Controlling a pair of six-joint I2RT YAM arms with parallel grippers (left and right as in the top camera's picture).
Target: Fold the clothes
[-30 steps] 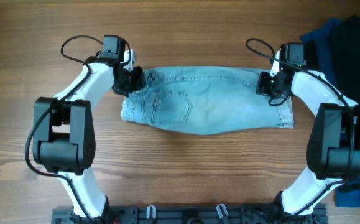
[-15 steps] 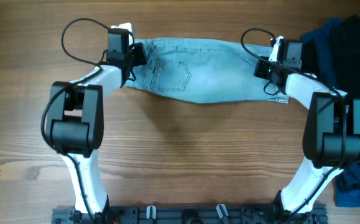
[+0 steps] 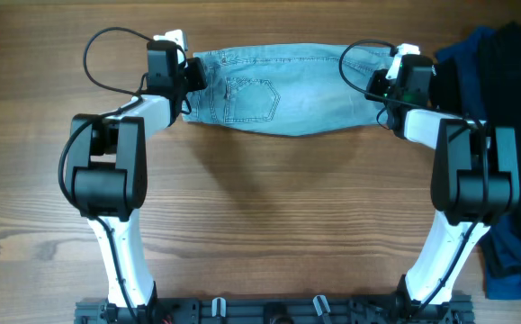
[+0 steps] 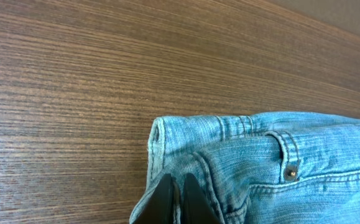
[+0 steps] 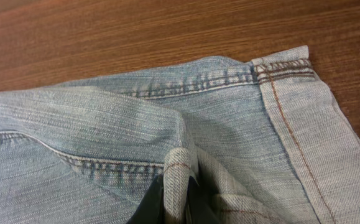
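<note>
Spanning the far side of the desk (image 3: 260, 225), the denim shorts (image 3: 287, 90) look heavy, floppy and unslippery, best pinched at thick seams: left jaws clamped by the waistband (image 4: 229, 124), right jaws clamped on a cuff fold (image 5: 178, 167)

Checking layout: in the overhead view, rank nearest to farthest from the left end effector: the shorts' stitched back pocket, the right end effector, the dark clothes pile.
1. Stitched back pocket on the light blue denim shorts, beside the left end effector.
2. Right end effector, shorts' other end.
3. Black and navy clothes pile, far right.
</note>
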